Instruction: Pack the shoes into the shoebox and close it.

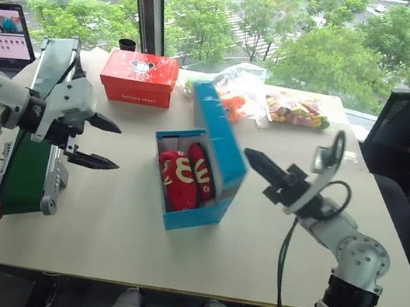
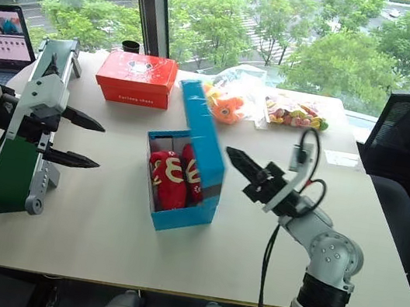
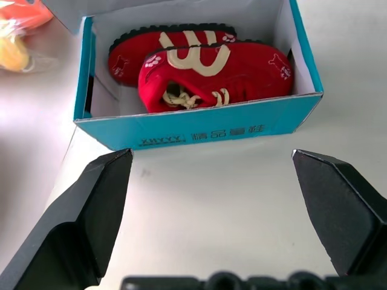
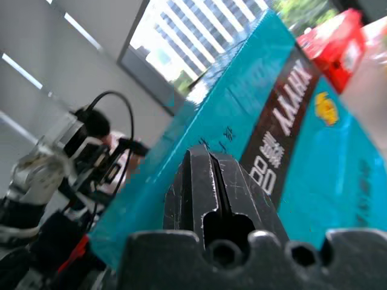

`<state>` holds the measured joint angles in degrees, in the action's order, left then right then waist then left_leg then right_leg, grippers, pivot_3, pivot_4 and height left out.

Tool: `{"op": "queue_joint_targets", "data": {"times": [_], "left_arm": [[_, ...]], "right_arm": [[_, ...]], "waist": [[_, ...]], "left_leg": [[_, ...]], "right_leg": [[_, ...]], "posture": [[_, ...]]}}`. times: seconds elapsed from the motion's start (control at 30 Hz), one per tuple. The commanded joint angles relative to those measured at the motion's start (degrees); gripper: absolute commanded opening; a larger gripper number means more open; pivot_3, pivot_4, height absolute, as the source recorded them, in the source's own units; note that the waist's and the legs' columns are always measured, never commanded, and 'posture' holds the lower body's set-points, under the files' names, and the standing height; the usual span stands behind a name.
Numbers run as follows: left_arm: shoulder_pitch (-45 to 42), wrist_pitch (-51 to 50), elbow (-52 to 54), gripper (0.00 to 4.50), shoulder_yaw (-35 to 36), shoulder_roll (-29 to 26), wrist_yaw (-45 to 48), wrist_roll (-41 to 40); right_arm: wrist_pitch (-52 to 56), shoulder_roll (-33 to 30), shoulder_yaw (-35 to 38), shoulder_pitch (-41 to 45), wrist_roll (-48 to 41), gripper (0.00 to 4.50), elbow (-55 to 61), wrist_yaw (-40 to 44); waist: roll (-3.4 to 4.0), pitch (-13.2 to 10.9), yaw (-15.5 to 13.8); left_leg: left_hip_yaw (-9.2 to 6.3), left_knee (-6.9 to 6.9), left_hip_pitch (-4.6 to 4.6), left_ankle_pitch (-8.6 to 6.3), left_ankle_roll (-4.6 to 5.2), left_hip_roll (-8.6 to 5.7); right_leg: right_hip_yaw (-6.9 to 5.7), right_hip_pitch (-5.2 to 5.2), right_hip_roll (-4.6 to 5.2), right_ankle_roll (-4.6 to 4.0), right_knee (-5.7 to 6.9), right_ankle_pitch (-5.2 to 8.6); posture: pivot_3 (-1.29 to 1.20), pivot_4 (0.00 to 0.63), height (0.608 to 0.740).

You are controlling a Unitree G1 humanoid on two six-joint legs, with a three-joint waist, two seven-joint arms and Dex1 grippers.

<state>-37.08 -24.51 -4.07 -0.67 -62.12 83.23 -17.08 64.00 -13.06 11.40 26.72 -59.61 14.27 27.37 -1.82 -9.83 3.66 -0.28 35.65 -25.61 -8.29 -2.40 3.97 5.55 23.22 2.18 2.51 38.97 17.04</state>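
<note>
The shoebox (image 1: 197, 192) sits near the middle of the pale surface (image 1: 252, 248), bright blue outside and white inside; its hinged lid (image 1: 219, 142) stands raised and slightly blurred along the side nearer the right arm, leaning partly over the opening. The shoes (image 1: 185, 175) lie inside, side by side; from the head views the lid hides part of the shoe next to it, while the left wrist view shows both (image 3: 205, 69), red with cream swirls, one overlapping the other so that the far one shows little more than its edge and black sole rim. The small lettering on the box's front wall is hard to read.

The left pincer (image 1: 101, 141) hovers above the surface well to the left of the box, its two black fingers (image 3: 91, 211) spread wide with nothing between them. The right pincer (image 1: 255, 162) has its fingers pressed together into one point, just beside the outer face of the lid; whether the tip touches it cannot be told; in the right wrist view the lid's black band with white lettering (image 4: 284, 121) looms close and blurred.

Behind the box lie a red box (image 1: 139, 77) and plastic bags (image 1: 276, 102) whose contents are only partly legible; a laptop (image 1: 3, 33) is cut off at the left edge.
</note>
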Motion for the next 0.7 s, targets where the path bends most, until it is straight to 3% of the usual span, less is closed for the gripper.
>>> {"op": "queue_joint_targets", "data": {"times": [0.03,0.2,0.47,0.7], "left_arm": [[3.6,-3.7,6.9,4.5,5.1,-1.9,-2.5,-2.9],[10.2,-8.1,13.0,4.5,9.8,-2.2,-6.1,-5.7],[27.4,-20.1,31.5,4.5,18.5,6.3,-20.4,-12.4],[33.8,-23.8,38.2,4.5,21.6,8.8,-27.4,-15.3]], "right_arm": [[2.3,-1.7,-6.1,2.6,0.9,0.03,0.9,1.3],[-1.3,-2.0,-12.2,8.8,7.2,0.03,-7.1,4.8],[-15.4,4.3,-25.1,22.6,23.7,0.03,-29.5,14.8],[-32.8,6.0,-35.9,21.8,41.1,0.03,-48.3,21.1]], "waist": [[0.0,0.0,-0.3],[0.0,0.0,-0.2],[-0.01,0.0,0.3],[-0.1,0.1,-0.2]], "left_leg": [[0.0,0.0,-0.02,0.0,0.0,0.0],[0.0,0.07,0.02,0.0,0.0,0.01],[0.0,0.01,0.02,-0.01,0.0,0.03],[0.0,0.04,0.19,-0.02,-0.02,0.01]], "right_leg": [[-0.01,0.0,0.01,-0.01,0.0,-0.01],[-0.01,0.01,0.0,0.04,0.02,0.02],[-0.02,0.05,-0.01,-0.27,0.04,-0.16],[-0.05,-0.12,0.02,-0.29,0.0,-0.17]], "posture": [[0.0,0.15,0.739],[0.0,0.15,0.739],[0.0,0.15,0.739],[0.0,0.15,0.739]]}}
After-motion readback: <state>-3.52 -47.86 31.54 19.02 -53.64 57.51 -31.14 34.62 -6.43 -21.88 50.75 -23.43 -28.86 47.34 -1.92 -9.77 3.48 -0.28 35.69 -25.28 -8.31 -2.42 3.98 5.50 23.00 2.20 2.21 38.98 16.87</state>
